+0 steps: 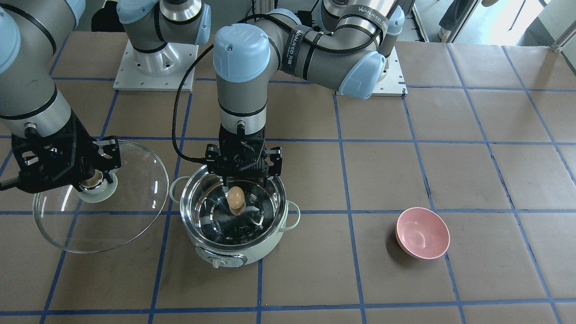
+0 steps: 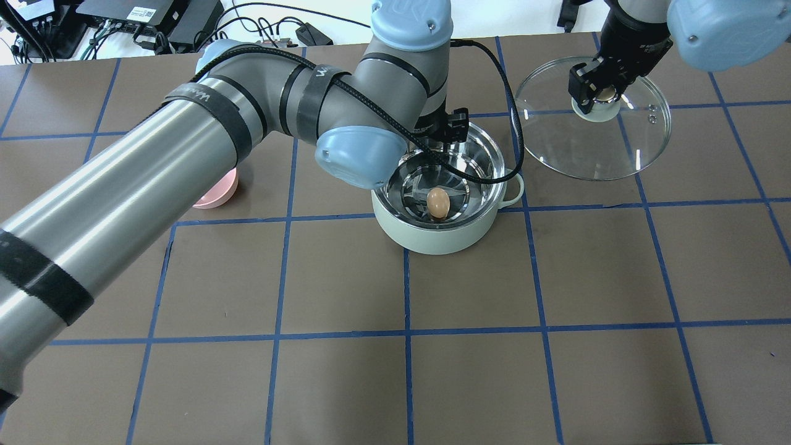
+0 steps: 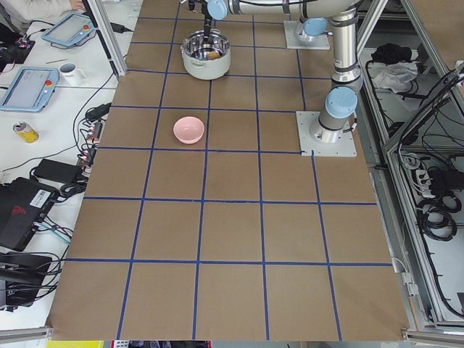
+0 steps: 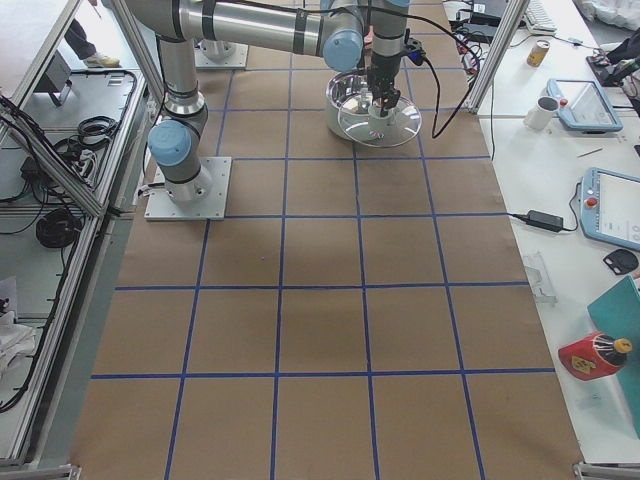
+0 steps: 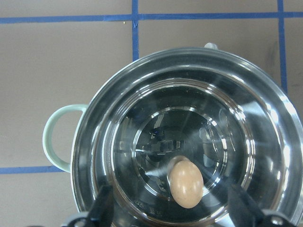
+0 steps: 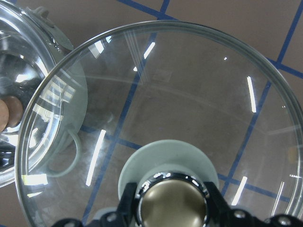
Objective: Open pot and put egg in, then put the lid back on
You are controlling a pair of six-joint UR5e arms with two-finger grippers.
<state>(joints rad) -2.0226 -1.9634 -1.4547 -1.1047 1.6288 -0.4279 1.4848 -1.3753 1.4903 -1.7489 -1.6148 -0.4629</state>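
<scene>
Mint-green pot [image 2: 445, 240], tan egg [image 2: 438, 201], pink bowl [image 1: 422, 232], brown table [image 2: 346, 278] with blue gridlines.

You've got the mint-green pot [image 1: 265, 252] sitting upright with no lid on, shiny steel inside showing. The tan egg [image 1: 235, 196] is in there, down on the steel bottom, a bit off centre. The clear glass lid [image 1: 112, 216] is off, just beside the pot, knob up and slightly tilted.

Bright, even light from above. White streaks of glare shine on the lid [image 6: 189, 94] and inside the pot [image 5: 99, 137]. Shadows are soft.
</scene>
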